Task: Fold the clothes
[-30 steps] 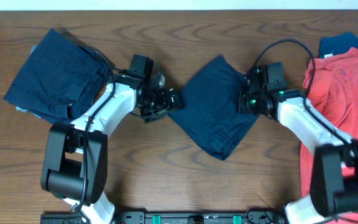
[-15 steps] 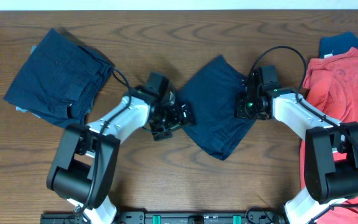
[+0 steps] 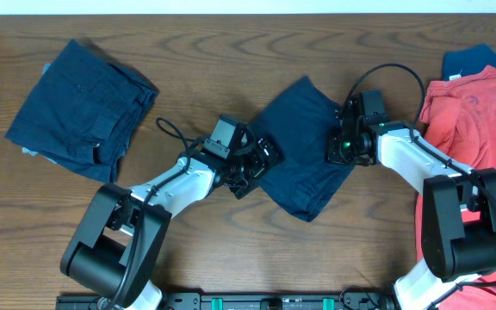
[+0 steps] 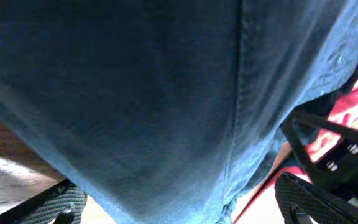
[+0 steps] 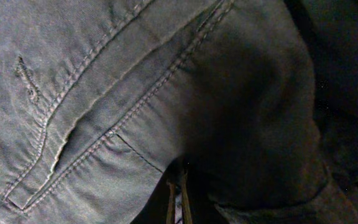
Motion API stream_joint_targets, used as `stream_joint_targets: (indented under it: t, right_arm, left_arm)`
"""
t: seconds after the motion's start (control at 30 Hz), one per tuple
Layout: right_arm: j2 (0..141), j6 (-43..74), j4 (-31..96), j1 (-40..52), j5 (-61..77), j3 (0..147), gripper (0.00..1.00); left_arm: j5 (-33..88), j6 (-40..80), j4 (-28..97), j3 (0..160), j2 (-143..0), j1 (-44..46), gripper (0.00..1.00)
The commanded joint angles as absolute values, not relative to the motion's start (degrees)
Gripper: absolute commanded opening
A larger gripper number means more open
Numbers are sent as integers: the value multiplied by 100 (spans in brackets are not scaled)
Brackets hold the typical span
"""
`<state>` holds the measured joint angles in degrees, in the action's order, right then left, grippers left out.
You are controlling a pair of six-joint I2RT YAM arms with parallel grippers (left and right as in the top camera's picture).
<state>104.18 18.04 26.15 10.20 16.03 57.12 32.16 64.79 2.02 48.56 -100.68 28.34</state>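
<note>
Two navy shorts on the table [image 3: 231,52]: folded shorts [image 3: 80,112] at far left, centre shorts [image 3: 304,155] lying as a diamond mid-table between the arms. Coral shirt [image 3: 480,120] is spread at the right edge, with a blue garment [image 3: 476,58] poking out from under its top. Left gripper [image 3: 261,164] is at the west corner of the centre shorts, touching or just over the hem. In the left wrist view its fingers [image 4: 309,199] sit wide apart at the frame's bottom corners, so the jaws are spread. Navy cloth [image 4: 166,93] with a vertical seam fills the space above them, and nothing is visibly pinched. Right gripper [image 3: 332,148] is on the east edge of the same shorts, wrist low over the fabric. The right wrist view is all close-up cloth [image 5: 135,93]: stitched pocket edge, buttonhole at upper left, dark fold at right. Fabric puckers toward bottom centre, where the fingertips are close together, so that gripper is clamped on the cloth. Folded shorts and shirt are well apart from both grippers.
</note>
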Motion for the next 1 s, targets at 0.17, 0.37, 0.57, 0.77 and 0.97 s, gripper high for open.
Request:
stream_joint_targets:
  t: [0.17, 0.37, 0.57, 0.77, 0.97]
  right_arm:
    - [10645, 1885, 2659, 1037, 1525, 5642, 5]
    - [10645, 1885, 2659, 1057, 1525, 5642, 5]
    - [10645, 1885, 2661, 1057, 1525, 5642, 5]
    - [10621, 1881, 2714, 1055, 1553, 5649, 4]
    - [10055, 1815, 3321, 937, 1566, 5819, 3]
  left_arm:
    - [2633, 7150, -1050, 4523, -10897, 3094, 99]
    - [2650, 7067, -1525, 4523, -11509, 3159, 88]
    - [2646, 6700, -2097, 4523, -11701, 3280, 45]
    - [2794, 6106, -2134, 4525, -11701, 3332, 20]
    - [3487, 5551, -1848, 4528, -11507, 3033, 6]
